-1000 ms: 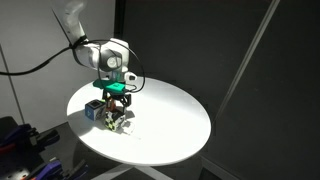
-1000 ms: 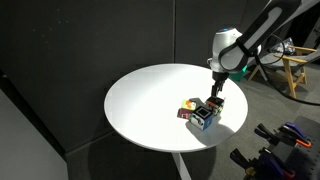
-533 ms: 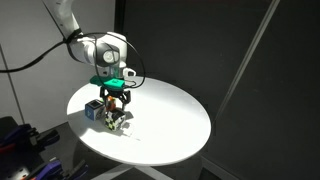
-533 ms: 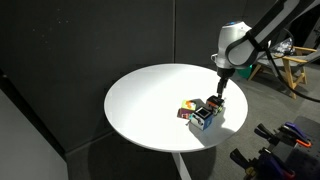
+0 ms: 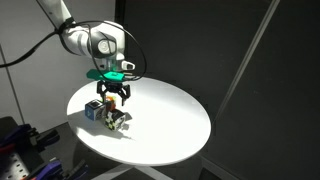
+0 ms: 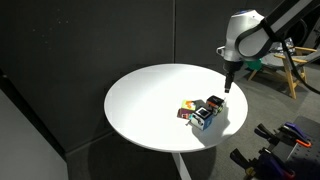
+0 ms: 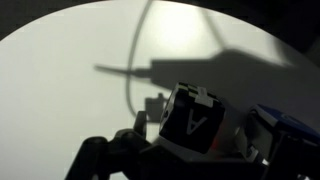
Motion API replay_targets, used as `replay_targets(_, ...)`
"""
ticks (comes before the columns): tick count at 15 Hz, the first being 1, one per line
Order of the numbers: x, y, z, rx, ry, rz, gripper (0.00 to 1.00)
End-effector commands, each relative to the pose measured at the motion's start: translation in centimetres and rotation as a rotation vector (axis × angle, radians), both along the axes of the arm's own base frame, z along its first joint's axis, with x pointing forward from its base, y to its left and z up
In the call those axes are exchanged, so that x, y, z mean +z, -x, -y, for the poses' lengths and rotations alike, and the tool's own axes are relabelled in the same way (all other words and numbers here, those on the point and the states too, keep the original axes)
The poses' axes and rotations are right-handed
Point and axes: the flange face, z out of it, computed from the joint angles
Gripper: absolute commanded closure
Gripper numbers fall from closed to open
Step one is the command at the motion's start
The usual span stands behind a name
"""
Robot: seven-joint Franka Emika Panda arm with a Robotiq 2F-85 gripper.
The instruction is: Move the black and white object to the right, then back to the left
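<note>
Fingers of my gripper [image 5: 116,96] hang spread and empty above the black and white object [image 5: 114,120]; probably light, rigid, best pinched across flat sides.

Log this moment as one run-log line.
gripper: above objects, holding nothing | black and white object: on round table, beside blue cube | phase: arm over cluster

gripper [image 5: 114,98] risen clear of black and white object [image 5: 115,119]; arm lifted higher

Smooth matt white table [image 6: 150,100]; glossy blue cube [image 5: 92,110].
</note>
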Motion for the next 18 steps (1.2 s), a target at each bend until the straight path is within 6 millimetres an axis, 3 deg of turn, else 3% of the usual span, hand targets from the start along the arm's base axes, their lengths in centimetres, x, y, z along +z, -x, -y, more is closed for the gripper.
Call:
replay_targets(1,2.8,1.2,0.2,-0.032,-0.004,0.036,0.0)
replay_targets(10,7.1,3.3,-0.9,-0.224,-0.04,-0.022,0.0)
replay_targets(18,10.7,6.8,-1.7,-0.234,-0.061,-0.132,0.0)
